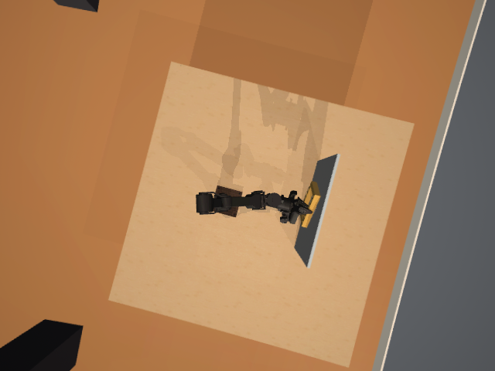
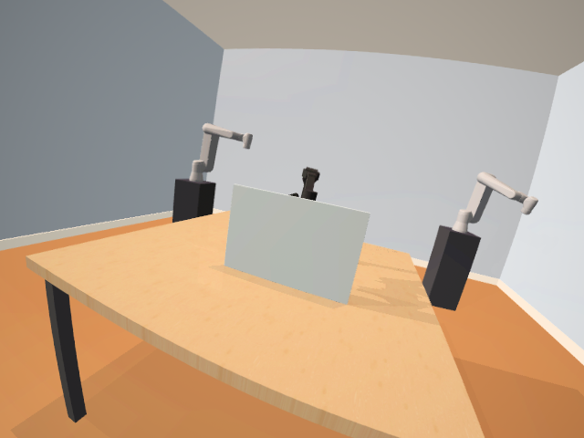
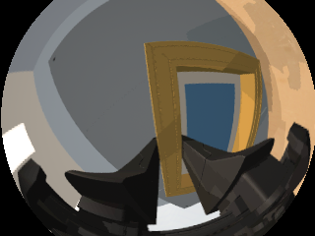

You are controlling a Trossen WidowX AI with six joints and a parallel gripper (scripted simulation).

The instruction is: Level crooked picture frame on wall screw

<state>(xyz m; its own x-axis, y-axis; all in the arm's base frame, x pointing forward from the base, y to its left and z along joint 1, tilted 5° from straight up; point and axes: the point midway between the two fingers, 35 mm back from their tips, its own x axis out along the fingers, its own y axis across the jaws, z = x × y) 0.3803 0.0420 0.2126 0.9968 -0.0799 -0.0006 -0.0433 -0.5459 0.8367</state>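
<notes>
The panel (image 1: 309,239) (image 2: 297,243) (image 3: 108,88) stands upright on the table (image 1: 240,287) (image 2: 283,329) (image 3: 290,59). Before it are the picture frame (image 1: 315,199) (image 3: 159,98), the gripper (image 1: 308,210) (image 3: 167,140) around the frame's side bar, then the robot arm (image 1: 244,200) (image 2: 309,181). Farther out on that side, off the table, the left pedestal (image 1: 80,4) (image 2: 453,268) and right pedestal (image 1: 43,339) (image 2: 192,200) each bear another arm.
</notes>
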